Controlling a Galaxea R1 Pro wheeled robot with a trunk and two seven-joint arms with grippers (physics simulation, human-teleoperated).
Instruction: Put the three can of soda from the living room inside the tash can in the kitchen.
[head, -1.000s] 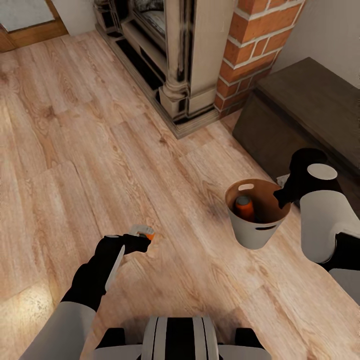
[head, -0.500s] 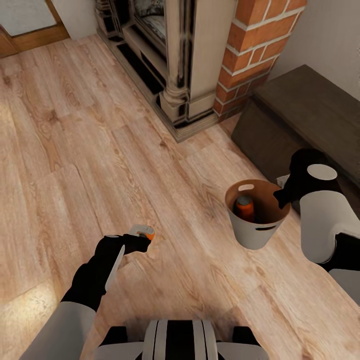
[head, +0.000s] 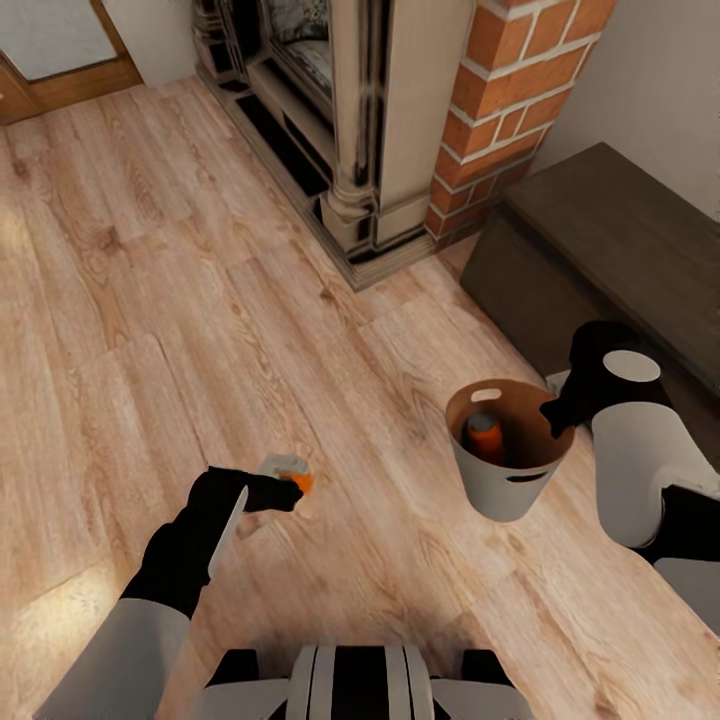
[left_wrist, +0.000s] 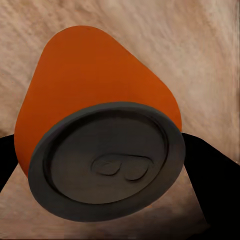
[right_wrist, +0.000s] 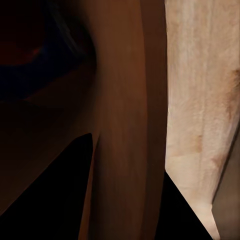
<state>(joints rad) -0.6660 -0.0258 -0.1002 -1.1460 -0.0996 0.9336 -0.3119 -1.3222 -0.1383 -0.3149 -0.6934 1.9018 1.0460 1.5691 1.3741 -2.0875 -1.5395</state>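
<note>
My left gripper is shut on an orange can of soda, held low over the wooden floor. In the left wrist view the can shows its dark lid end, with a black finger on either side. The grey tash can, brown inside, hangs at the right with my right gripper shut on its rim. A second orange can stands inside it. The right wrist view looks along the bin's brown inner wall, which runs between the fingers.
A red-brick fireplace with a stone surround stands ahead. At the right a dark wooden chest sits close behind the bin. Open wooden floor spreads to the left and ahead. A wooden door frame shows at the far left.
The whole view has shifted a little down and left, so the camera has moved. Both grips are unchanged, and the can and bin hold their places relative to the arms.
</note>
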